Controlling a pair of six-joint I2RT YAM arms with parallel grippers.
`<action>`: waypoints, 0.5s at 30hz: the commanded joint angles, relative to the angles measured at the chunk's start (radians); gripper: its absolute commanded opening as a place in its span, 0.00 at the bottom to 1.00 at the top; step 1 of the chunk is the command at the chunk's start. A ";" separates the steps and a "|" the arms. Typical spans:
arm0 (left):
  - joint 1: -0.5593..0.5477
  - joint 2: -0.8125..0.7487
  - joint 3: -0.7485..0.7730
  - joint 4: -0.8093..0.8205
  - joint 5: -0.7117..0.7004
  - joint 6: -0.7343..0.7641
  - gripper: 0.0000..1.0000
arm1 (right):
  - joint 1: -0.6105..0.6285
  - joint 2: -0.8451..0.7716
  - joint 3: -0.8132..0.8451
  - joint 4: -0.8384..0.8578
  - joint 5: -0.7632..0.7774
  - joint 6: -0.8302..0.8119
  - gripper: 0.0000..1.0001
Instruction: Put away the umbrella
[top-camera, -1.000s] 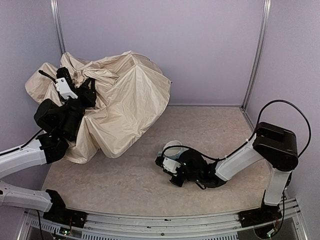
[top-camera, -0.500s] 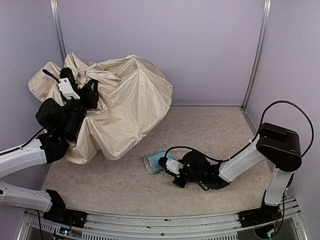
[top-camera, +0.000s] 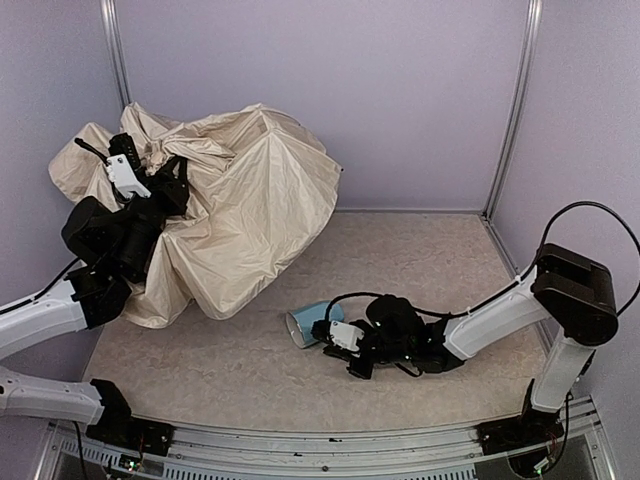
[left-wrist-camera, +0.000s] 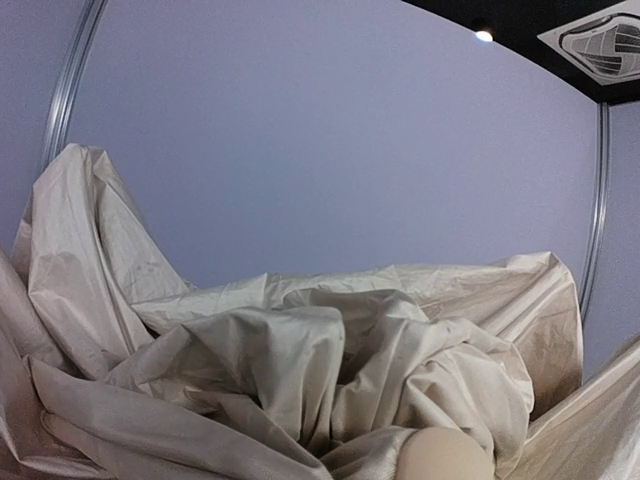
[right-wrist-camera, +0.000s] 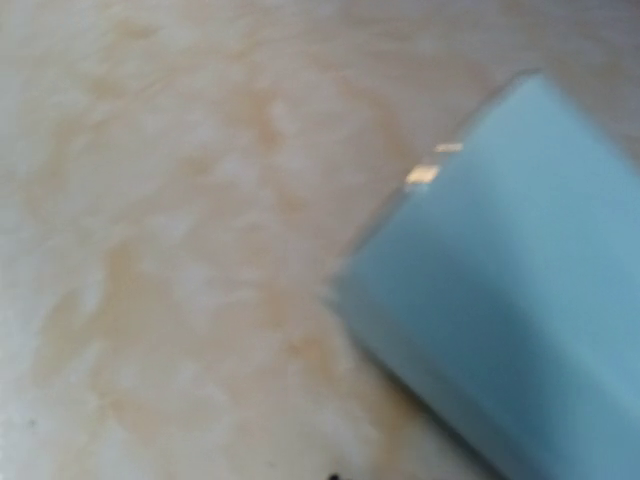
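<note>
Umbrella, crumpled cream-beige fabric: heaped back-left around my left gripper, unchanged. Light-blue mug: newly toppled beside my right gripper; stowing no nearer. I couldn't tell either gripper's finger state.

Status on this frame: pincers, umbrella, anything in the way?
Left pincer up in umbrella fabric, grip unclear. Umbrella crumpled, not folded, far-left corner. Right pincer low at the light-blue mug, grip unclear; mug on its side, apart from umbrella.

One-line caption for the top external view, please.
Left arm reaches into the crumpled beige umbrella; right arm lies low beside a light-blue mug lying sideways.
</note>
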 joint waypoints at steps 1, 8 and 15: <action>0.009 -0.038 0.008 0.028 0.003 -0.005 0.02 | 0.007 0.065 0.075 -0.096 -0.063 -0.034 0.00; 0.011 -0.051 0.005 0.019 0.031 -0.004 0.02 | -0.047 0.185 0.192 -0.126 -0.086 -0.010 0.00; 0.013 -0.057 0.003 0.015 0.026 0.001 0.02 | -0.102 0.252 0.300 -0.120 -0.076 0.003 0.00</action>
